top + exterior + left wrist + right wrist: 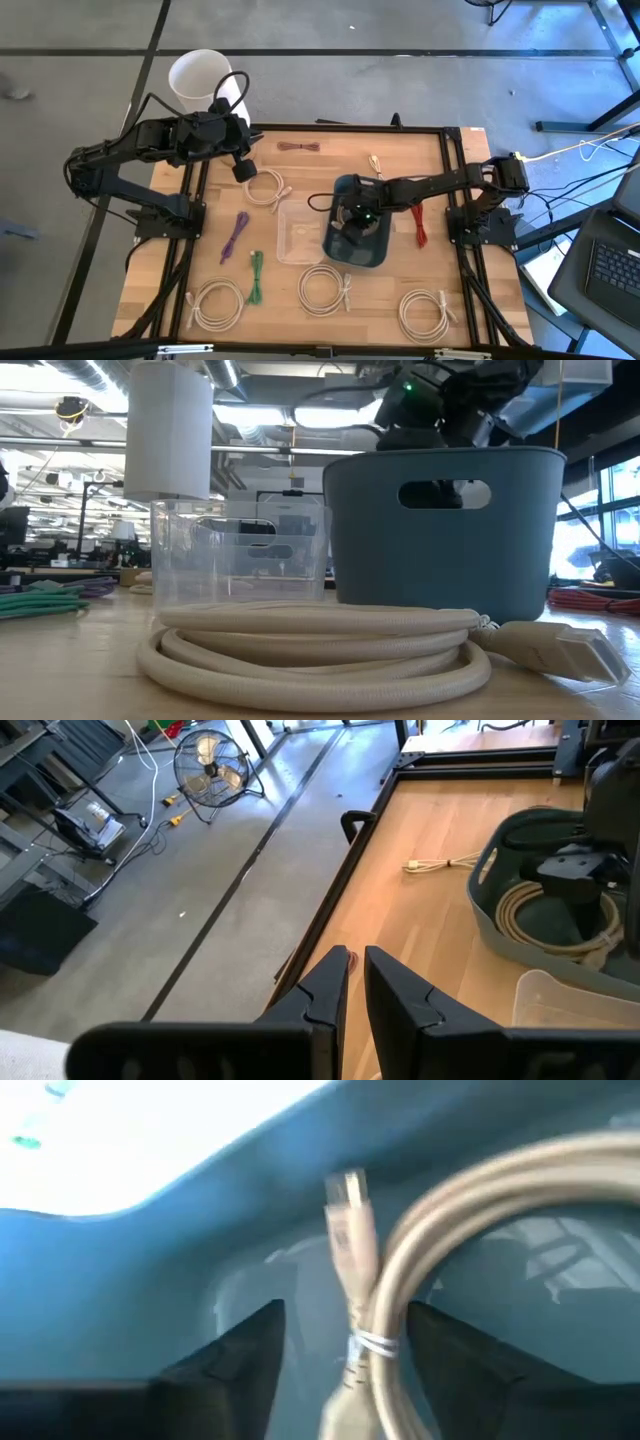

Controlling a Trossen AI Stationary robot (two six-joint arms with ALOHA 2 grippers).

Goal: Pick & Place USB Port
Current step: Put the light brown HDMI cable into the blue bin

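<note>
Lying nearest the low camera, a coiled beige USB cable (320, 645) is seen on the front edge of the wooden table (400, 270), its plug pointing to the side. Two further beige coils (217, 302) (425, 310) are placed along the same front edge. Farther back, a clear plastic container (297, 232) is set just beside a blue-grey bin (356, 240). The right gripper (352, 218) is lowered inside the bin; its fingers (240, 1355) are spread apart, and a coiled beige cable (400, 1280) with a tied plug is seen between them, not clamped. A red cable (419, 225) lies beyond the bin's right side. The left gripper (355, 982) is held above the table's far left corner, nearly closed and empty, near a white cylinder (203, 80).
</note>
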